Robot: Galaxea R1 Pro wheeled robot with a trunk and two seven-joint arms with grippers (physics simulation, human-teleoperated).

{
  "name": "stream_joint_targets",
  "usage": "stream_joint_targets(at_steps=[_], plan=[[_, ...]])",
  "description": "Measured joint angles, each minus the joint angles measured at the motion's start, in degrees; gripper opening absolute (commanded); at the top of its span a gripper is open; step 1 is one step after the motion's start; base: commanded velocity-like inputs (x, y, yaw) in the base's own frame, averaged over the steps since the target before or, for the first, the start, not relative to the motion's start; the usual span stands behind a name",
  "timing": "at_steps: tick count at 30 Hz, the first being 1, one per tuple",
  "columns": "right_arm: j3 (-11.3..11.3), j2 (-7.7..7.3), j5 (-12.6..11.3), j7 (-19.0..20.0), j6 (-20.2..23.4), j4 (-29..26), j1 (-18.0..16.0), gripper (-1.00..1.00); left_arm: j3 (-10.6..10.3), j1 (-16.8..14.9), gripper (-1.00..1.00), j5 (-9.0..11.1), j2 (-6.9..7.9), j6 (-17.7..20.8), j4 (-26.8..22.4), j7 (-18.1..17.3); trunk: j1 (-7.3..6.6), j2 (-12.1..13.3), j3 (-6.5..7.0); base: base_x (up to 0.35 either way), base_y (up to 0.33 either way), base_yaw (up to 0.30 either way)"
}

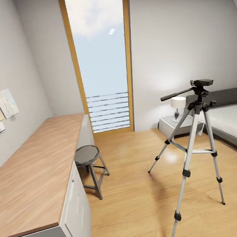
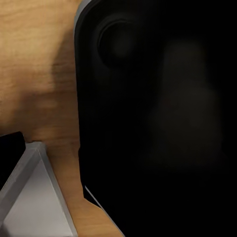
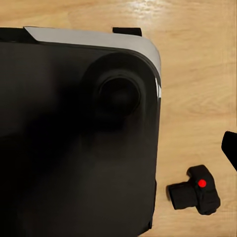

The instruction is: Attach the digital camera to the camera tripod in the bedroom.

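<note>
Bedroom [image 1: 170, 54] with white walls and a light wood floor [image 1: 142, 203] spreads out below the robot's head camera, lit by a tall wood-framed window [image 1: 101, 62] at the far wall. Along the left wall runs a long wood-topped counter [image 1: 36, 171] on white cabinets, with a few pictures [image 1: 2, 110] pinned above it. To the right lies a grey-framed bed [image 1: 230, 121], a white nightstand [image 1: 174, 125] with a small lamp [image 1: 178, 106] beside it. Standing upright on the floor in front of the bed is the camera tripod [image 1: 196, 143], its three silver legs spread and its black head bare, the long pan handle pointing left. A grey octagonal stool [image 1: 87, 156] stands just beside the counter, well apart from the tripod. Seen from the right wrist camera, the digital camera [image 3: 195, 190] lies on the wood floor beside the robot's large black base [image 3: 74, 143], red button showing, with nothing gripping it. From the left wrist camera, the same black bulk [image 2: 158, 118] looms over floorboards [image 2: 34, 64]. Whether either pincer is wide or narrow cannot be told from these views.
</note>
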Motion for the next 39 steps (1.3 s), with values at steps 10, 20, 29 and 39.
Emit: stream_joint_targets(at_steps=[10, 20, 29, 39], plan=[[0.0, 0.0, 0.0, 0.0, 0.0, -0.02, 0.0, 1.0, 0.0, 0.0, 1.0, 0.0, -0.03, 0.05, -0.04, 0.01, 0.0, 0.0, -0.35, 0.0, 0.0, -0.243], [0.0, 0.0, 0.0, -0.02, 0.0, 0.0, 0.0, 1.0, 0.0, 0.0, 1.0, 0.0, -0.04, 0.0, -0.05, 0.01, 0.0, 0.0, -0.7, 0.0, 0.0, -0.242], [0.0, 0.0, 0.0, -0.12, 0.0, -0.03, -0.01, 1.0, 0.0, 0.01, 1.0, 0.0, -0.13, -0.04, -0.06, -0.01, 0.0, 0.0, -0.86, 0.0, 0.0, -0.142], [0.0, 0.0, 0.0, -0.15, 0.0, -0.04, -0.01, 1.0, 0.0, 0.01, 1.0, 0.0, -0.27, -0.02, -0.41, -0.02, -0.01, 0.0, -0.9, 0.018, 0.0, -0.034]])
